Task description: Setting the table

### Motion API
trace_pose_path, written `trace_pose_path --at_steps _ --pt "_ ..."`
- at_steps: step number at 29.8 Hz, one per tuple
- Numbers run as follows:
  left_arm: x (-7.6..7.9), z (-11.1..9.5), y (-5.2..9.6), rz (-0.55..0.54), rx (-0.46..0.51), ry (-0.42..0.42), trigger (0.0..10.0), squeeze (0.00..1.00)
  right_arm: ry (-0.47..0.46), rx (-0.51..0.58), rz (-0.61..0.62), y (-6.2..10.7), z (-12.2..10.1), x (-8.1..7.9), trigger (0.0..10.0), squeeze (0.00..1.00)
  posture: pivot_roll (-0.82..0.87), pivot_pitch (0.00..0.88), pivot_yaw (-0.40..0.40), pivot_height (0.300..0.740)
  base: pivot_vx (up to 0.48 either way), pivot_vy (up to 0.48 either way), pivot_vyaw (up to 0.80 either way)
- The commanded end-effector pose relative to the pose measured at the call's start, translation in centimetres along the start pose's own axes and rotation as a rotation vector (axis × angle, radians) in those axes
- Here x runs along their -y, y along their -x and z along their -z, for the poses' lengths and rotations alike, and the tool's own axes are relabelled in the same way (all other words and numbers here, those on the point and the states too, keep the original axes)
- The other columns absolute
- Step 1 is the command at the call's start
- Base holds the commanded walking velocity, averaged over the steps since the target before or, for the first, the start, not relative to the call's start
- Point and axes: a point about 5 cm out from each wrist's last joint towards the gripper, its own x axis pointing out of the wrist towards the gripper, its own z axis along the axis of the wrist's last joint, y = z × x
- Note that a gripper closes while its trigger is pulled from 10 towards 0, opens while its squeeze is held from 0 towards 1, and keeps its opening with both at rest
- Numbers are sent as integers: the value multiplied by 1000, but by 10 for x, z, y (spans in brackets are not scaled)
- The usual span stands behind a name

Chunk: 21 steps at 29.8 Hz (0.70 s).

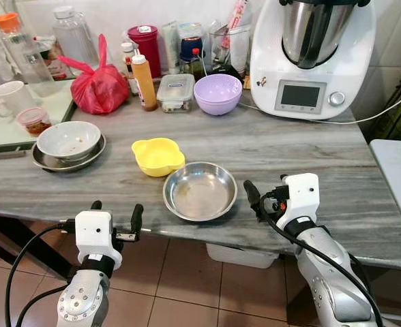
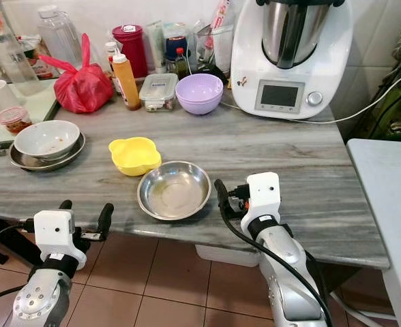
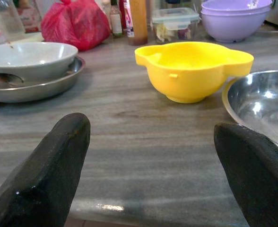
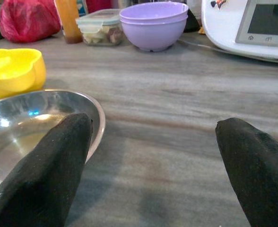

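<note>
On the grey marble table [image 1: 309, 157] a shallow steel bowl [image 1: 200, 191] sits near the front edge, with a yellow bowl [image 1: 157, 155] just behind it to the left. Stacked purple bowls [image 1: 217, 93] stand further back. At the left, a white bowl [image 1: 68, 138] rests on a steel plate [image 1: 50, 162]. My right gripper [image 1: 267, 187] is open over the front edge, just right of the steel bowl [image 4: 39, 123], and holds nothing. Open and empty too, my left gripper [image 1: 116, 212] hangs in front of the table edge, left of the steel bowl, facing the yellow bowl [image 3: 192, 68].
A white kitchen machine [image 1: 312, 54] stands at the back right, its cable trailing right. Along the back are a red bag [image 1: 99, 87], an orange sauce bottle [image 1: 144, 82], a food container [image 1: 175, 92], jars and bottles. A mug [image 1: 9, 97] is far left; a white surface [image 1: 398, 170] adjoins on the right.
</note>
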Motion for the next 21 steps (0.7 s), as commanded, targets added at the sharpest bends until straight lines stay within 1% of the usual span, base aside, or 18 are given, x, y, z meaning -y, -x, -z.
trace_pose_path --at_steps 1,13,21 --pt "-3 -2 -1 -12 -3 -15 10000 0 -14 -6 5 -2 1 0 10000 0 -95 51 79 740 -255 0 0" --pt "-5 -1 1 -12 -16 -20 10000 0 -25 -8 13 -3 2 -1 10000 0 -88 54 84 740 -279 0 0" --pt "-5 -1 0 -11 -17 -20 10000 0 -24 1 22 -5 -1 0 10000 0 -89 51 84 740 -315 0 0"
